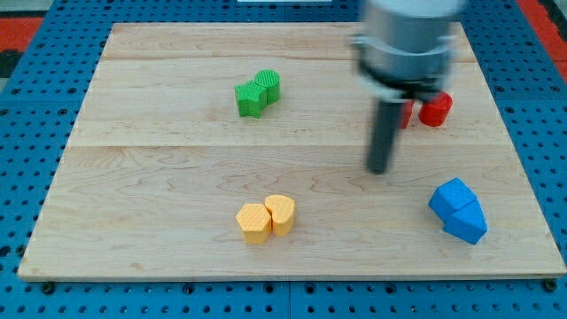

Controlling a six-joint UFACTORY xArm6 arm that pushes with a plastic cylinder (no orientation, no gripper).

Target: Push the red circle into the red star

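The red circle (436, 109) sits near the board's right edge, upper part. A second red block (407, 113), likely the red star, lies just to its left, mostly hidden behind the arm, so its shape cannot be made out. The two look close together; whether they touch is hidden. My tip (379, 169) is below and to the left of both red blocks, apart from them.
Two green blocks (258, 93) touch each other at the upper middle. Two yellow blocks (266, 218) touch at the lower middle. Two blue blocks (458, 210) touch at the lower right. The wooden board (159, 168) lies on a blue pegboard.
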